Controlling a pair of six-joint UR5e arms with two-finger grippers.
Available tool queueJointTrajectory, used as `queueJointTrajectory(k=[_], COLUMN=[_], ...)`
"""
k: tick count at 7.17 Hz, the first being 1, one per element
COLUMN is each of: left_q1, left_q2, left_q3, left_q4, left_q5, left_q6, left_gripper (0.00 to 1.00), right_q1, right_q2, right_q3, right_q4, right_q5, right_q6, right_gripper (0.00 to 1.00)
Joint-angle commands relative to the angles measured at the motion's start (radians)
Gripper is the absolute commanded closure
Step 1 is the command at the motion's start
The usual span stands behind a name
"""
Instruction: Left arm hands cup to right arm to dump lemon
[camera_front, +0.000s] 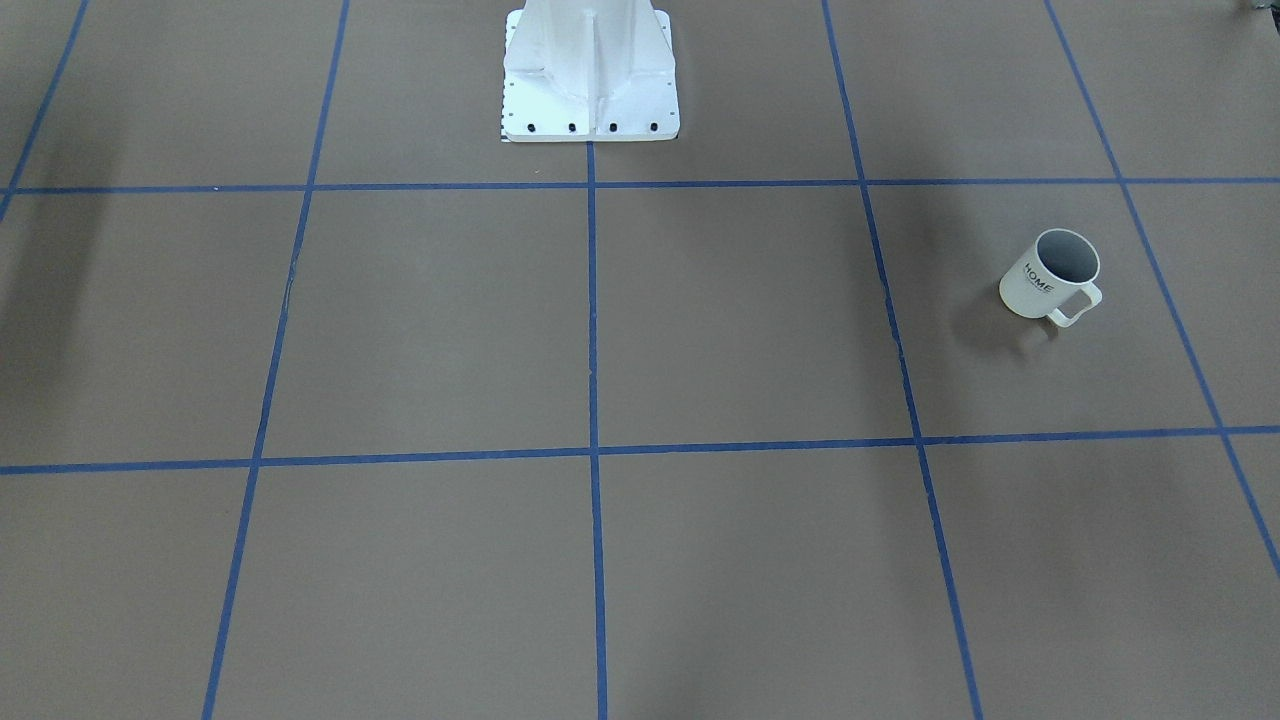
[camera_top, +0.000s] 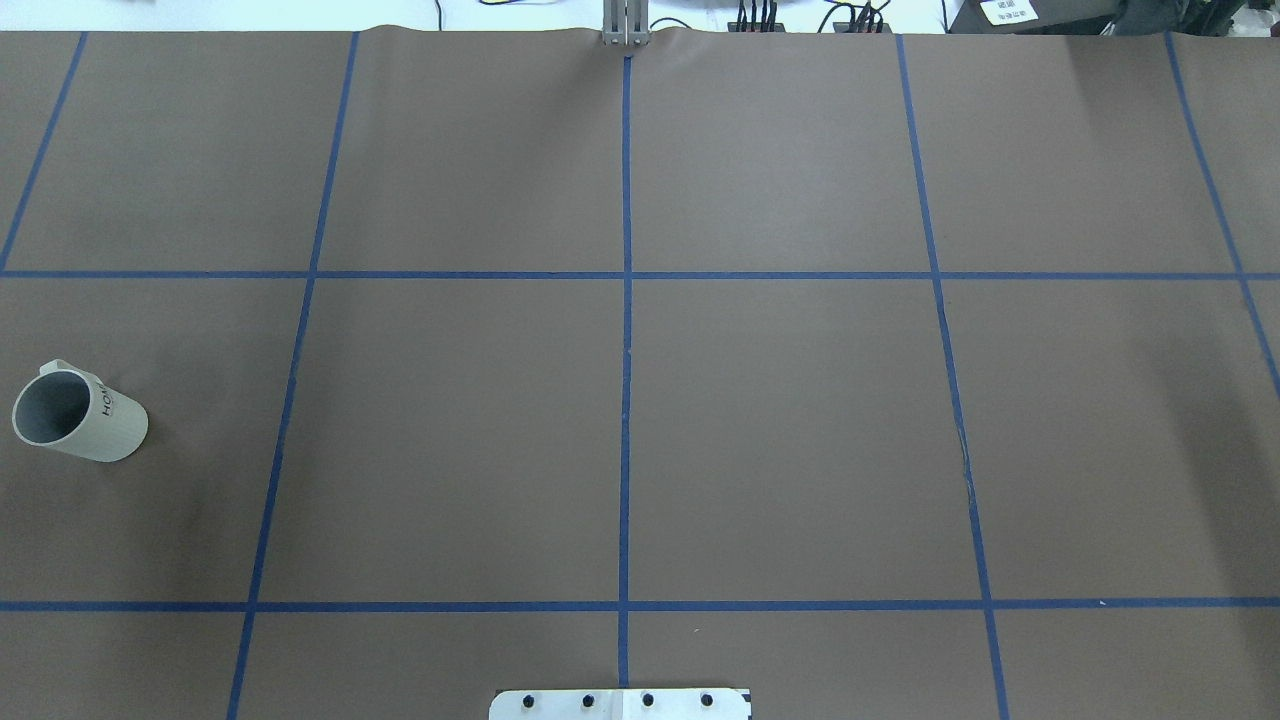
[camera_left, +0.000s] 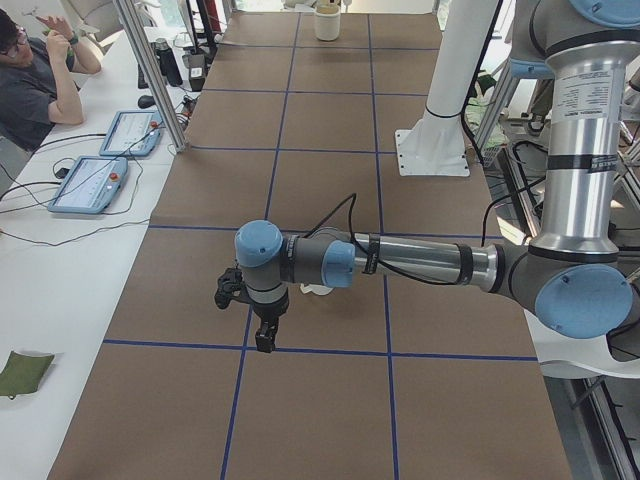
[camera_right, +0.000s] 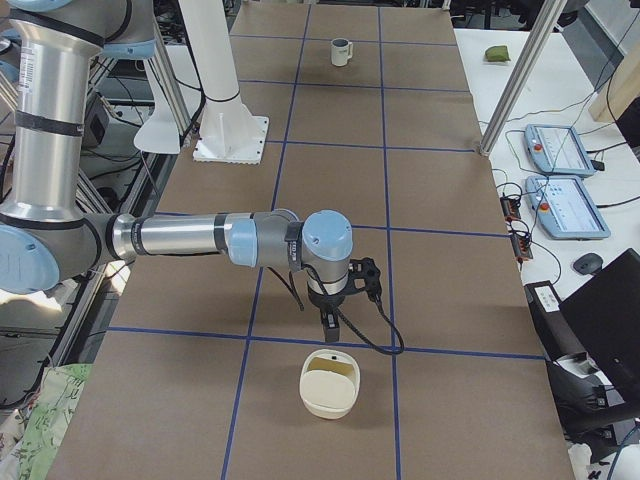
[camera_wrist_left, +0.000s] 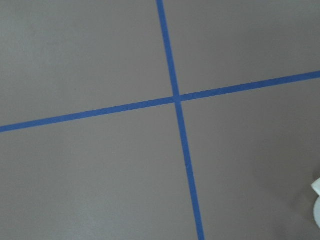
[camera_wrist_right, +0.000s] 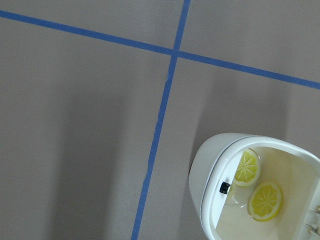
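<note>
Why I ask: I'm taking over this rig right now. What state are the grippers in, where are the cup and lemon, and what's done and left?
Cup: upright on the table, robot's left side, ungripped; no lemon visible inside.
Two lemon slices lie in a white container on the right side.
Left gripper: above the table near the cup, nothing visible in it; open or shut cannot be told.
Right gripper: beside the container, likewise.
Done: unclear; the slices may already be dumped. Left: confirm that; otherwise grasp, hand over, dump.
</note>
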Motion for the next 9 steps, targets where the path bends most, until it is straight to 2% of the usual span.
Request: queueJointTrajectory(k=[1, 3, 4, 6, 9], left_q1=[-0.014, -0.014, -0.014, -0.014, -0.012], left_q2=[0.010, 0.008, 0.008, 0.010, 0.010], left_q3=[-0.031, -0.036, -0.036, -0.034, -0.034], left_q4=[0.011, 0.011, 0.011, 0.013, 0.014], left_q5=[-0.004, -0.006, -0.006, -0.004, -0.006], left_q6=[-0.003, -0.003, -0.003, -0.003, -0.005], left_gripper=[0.00, 0.00, 0.00, 0.00, 0.00], right_q1=[0.000, 0.000, 0.000, -0.002, -0.011], right_q2=[0.023, 0.025, 0.017, 0.016, 0.023], right_q3=[-0.035, -0.063, -0.083, -0.091, -0.078], right_q4=[0.005, 0.020, 0.081, 0.167, 0.172], right_q5=[0.001, 0.021, 0.047, 0.050, 0.053], right_q6=[0.034, 0.057, 0.075, 0.227, 0.272], right_gripper=[0.00, 0.00, 0.00, 0.00, 0.00])
